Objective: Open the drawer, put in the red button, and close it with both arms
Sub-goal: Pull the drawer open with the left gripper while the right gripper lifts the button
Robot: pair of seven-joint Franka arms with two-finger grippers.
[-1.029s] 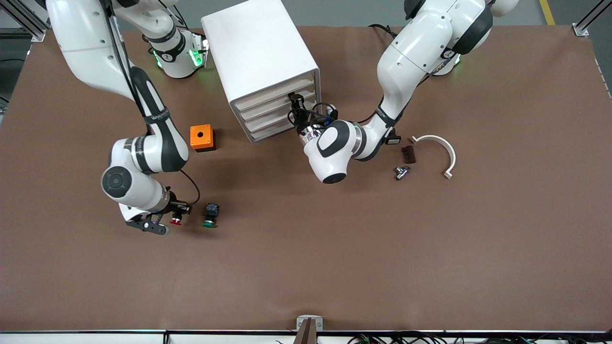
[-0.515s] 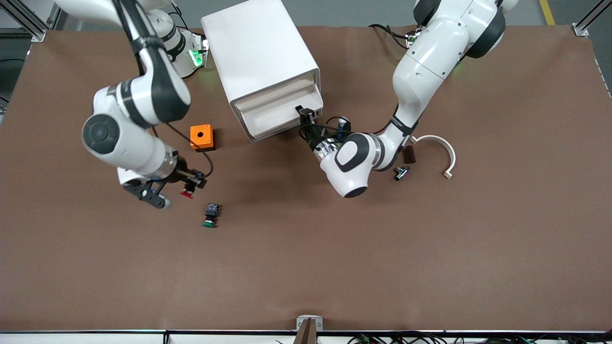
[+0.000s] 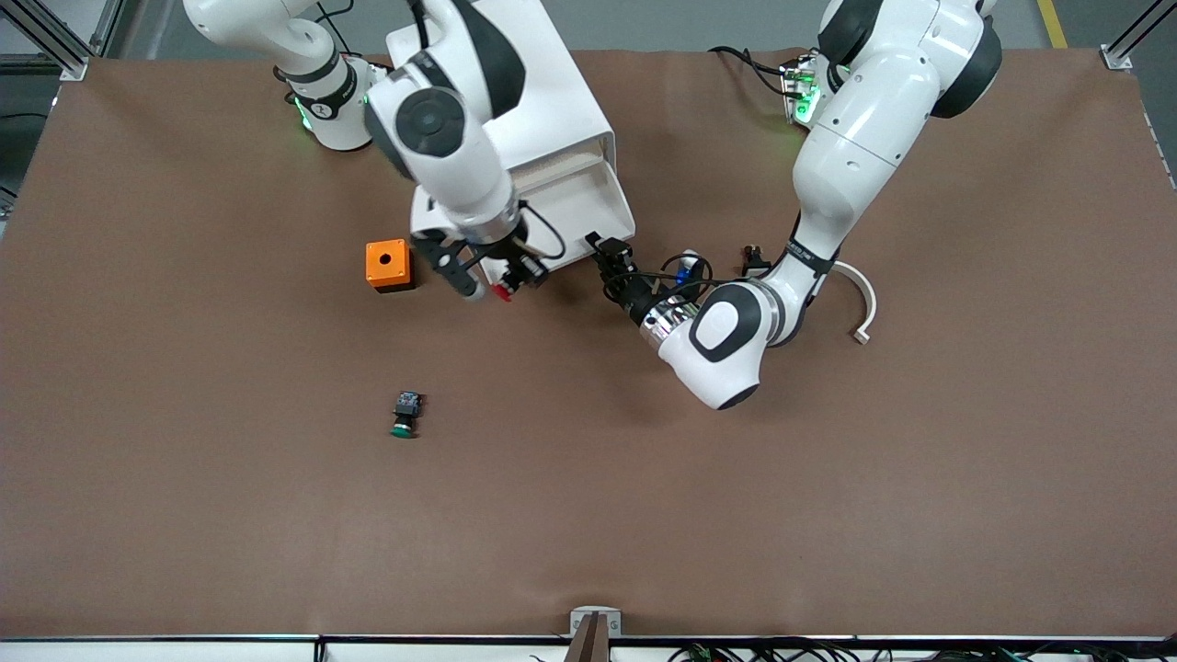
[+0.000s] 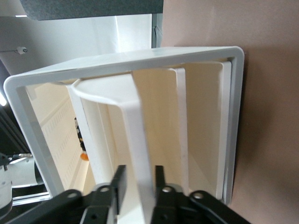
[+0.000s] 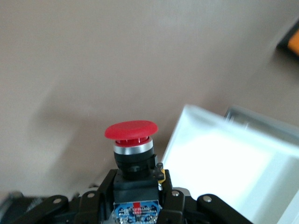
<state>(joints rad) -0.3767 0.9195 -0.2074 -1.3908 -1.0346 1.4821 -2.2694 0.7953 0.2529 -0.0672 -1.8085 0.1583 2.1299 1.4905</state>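
The white cabinet (image 3: 497,83) stands near the arms' bases. Its top drawer (image 3: 575,210) is pulled out toward the front camera. My left gripper (image 3: 603,246) is opening around the drawer's front lip at the corner toward the left arm's end; in the left wrist view the lip (image 4: 135,130) runs between the fingers of that gripper (image 4: 140,181). My right gripper (image 3: 497,279) is shut on the red button (image 3: 501,292) and holds it in the air beside the drawer's front edge. In the right wrist view the red cap (image 5: 131,129) points away from the gripper (image 5: 134,186), with the drawer (image 5: 224,163) beside it.
An orange box with a hole (image 3: 387,264) sits beside the cabinet toward the right arm's end. A green-capped button (image 3: 405,416) lies nearer the front camera. A white curved piece (image 3: 862,296) and a small black part (image 3: 754,260) lie toward the left arm's end.
My right gripper lifted the red button from beside the green button and carried it up to the drawer's front. My left gripper pulled the drawer out of the cabinet.
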